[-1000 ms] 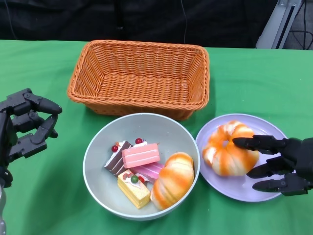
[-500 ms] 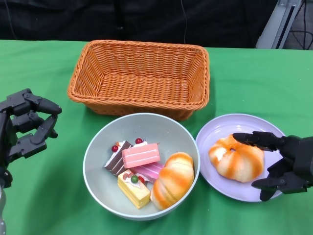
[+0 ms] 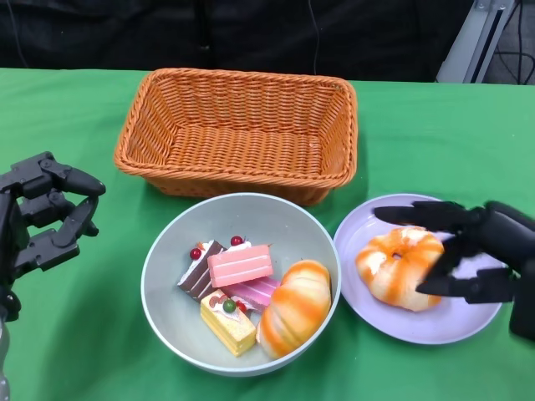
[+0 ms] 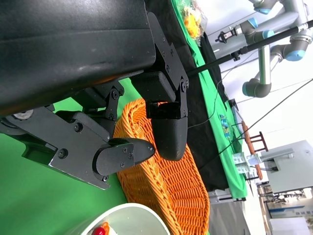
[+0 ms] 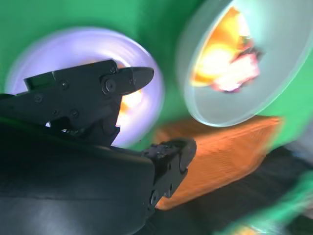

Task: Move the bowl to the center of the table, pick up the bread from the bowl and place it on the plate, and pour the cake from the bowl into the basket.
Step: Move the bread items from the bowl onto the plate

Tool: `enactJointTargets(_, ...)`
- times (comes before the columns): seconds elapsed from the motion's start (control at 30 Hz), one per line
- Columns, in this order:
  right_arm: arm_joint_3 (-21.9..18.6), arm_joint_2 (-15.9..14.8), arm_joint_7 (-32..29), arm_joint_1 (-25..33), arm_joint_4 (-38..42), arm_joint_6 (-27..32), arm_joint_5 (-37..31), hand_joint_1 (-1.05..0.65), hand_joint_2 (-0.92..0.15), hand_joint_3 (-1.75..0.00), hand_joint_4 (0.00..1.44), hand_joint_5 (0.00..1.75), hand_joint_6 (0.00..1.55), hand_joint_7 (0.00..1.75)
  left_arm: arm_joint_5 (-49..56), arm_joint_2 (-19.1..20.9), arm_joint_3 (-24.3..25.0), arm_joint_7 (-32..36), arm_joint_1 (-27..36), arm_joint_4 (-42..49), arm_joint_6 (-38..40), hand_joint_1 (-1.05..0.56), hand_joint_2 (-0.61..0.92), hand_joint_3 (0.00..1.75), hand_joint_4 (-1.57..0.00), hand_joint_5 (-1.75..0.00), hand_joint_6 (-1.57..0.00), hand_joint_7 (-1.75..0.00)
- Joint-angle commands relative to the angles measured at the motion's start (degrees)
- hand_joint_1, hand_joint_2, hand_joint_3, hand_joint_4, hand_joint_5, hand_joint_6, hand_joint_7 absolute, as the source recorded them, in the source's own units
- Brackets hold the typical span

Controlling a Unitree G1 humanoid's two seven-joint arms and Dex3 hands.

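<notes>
My right hand (image 3: 472,251) is above the right part of the lilac plate (image 3: 368,288); its fingers (image 3: 414,214) are spread apart and it holds nothing. One round orange and white bread (image 3: 393,267) lies on this plate, under my fingers. From the head view I cannot tell if any fingertip touches the bread. In my right wrist view the picture is blurred, but I see my hand (image 5: 139,112) open over the plate (image 5: 63,46), with the bowl (image 5: 274,83) and the basket (image 5: 220,156) behind it.

The grey-green bowl (image 3: 167,251) stands on the green counter (image 3: 435,134) in front of me, just beside the plate on its left. Its far rim is close to the front wall of the orange wicker basket (image 3: 242,125). Inside the bowl lies a second bread (image 3: 294,307) against the right wall, and a group of small cake pieces (image 3: 230,288) at the left of it: pink, yellow and brown ones.

My left hand (image 3: 42,221) is over the counter to the left of the bowl, apart from it. Its fingers are bent, nearly closed, and nothing is in it. My left wrist view shows the same hand (image 4: 142,132) empty, with the basket (image 4: 166,181) beyond it.
</notes>
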Motion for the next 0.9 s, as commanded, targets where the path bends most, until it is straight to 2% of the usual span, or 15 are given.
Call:
enactJointTargets(0.03,0.0,-1.8,-0.8,-1.0,-4.9,-4.6,-2.3,-0.43,-0.92,-0.04,0.79,0.11,0.57,0.02,0.2,1.1,0.1,0.0,-0.8,1.2,-1.0,-0.15,0.72,0.67,-0.80,-1.47,-0.84,-1.07)
enactJointTargets(0.23,2.4,-1.5,2.2,-5.5,-12.4,-3.2,-3.1,-0.59,-0.90,-0.01,0.72,0.05,0.53,0.00,0.8,0.7,-0.5,0.4,-0.9,1.6,-1.8,-0.15,0.72,0.69,-0.80,-1.49,-0.84,-1.09)
enactJointTargets(0.47,5.8,-1.4,4.4,-12.5,-10.5,-5.7,-4.7,-0.65,-0.89,0.00,0.74,0.04,0.60,0.02,1.2,0.5,-1.2,1.0,-0.7,1.6,-2.2,-0.16,0.72,0.70,-0.80,-1.50,-0.84,-1.10)
enactJointTargets(0.63,9.1,-0.6,2.6,-18.6,-4.2,-13.6,-9.5,-0.66,-0.87,0.00,0.81,0.06,0.66,0.03,1.0,0.2,-1.4,0.8,-0.4,1.4,-2.2,-0.15,0.71,0.70,-0.80,-1.50,-0.83,-1.10)
enactJointTargets(0.9,14.3,2.2,-1.2,-27.2,7.8,-22.2,-17.1,-0.70,-0.87,0.00,0.85,0.04,0.68,0.01,1.3,0.1,-1.8,0.8,-0.2,1.3,-2.7,-0.16,0.71,0.70,-0.81,-1.50,-0.84,-1.10)
